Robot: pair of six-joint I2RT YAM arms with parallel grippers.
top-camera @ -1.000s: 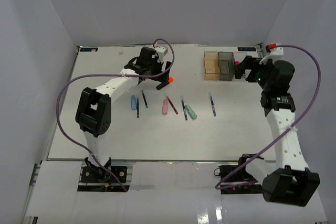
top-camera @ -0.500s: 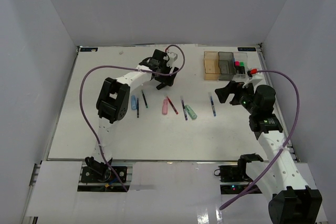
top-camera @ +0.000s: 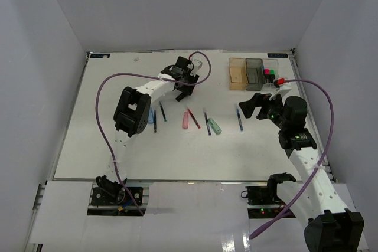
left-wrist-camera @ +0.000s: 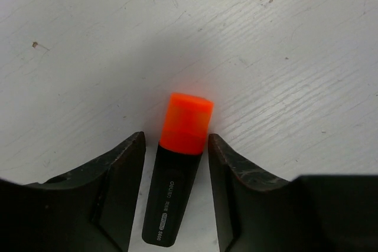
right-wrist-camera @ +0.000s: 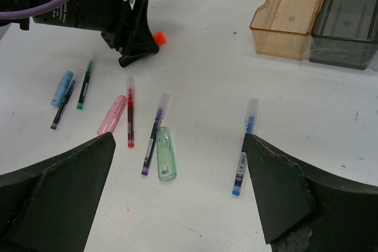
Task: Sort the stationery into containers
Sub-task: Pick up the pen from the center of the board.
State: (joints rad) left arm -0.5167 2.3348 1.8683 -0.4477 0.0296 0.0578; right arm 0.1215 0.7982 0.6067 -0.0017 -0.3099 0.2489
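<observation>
The orange-capped highlighter (left-wrist-camera: pixel 177 175) lies flat on the tabletop (left-wrist-camera: pixel 283 39) between the two fingers of the left tool (left-wrist-camera: pixel 175 141), its cap reaching out past the fingertips. One finger touches the cap and a thin shadowed gap shows beside the other, so the tool is not yet pinching it. From above, the tool hides all but the highlighter's black end, and in the right wrist view only the orange cap peeks out. The right tool (right-wrist-camera: pixel 178 140) hangs spread wide above loose pens (right-wrist-camera: pixel 152 140) and pastel sticks (right-wrist-camera: pixel 165 162), with the blue pen (right-wrist-camera: pixel 243 157) nearest one finger. The amber bin (right-wrist-camera: pixel 289 13) and grey bin (right-wrist-camera: pixel 348 22) are cut off at the frame edge there. The clear bin (top-camera: pixel 270 63) shows pink and green caps, too small to make out further.
</observation>
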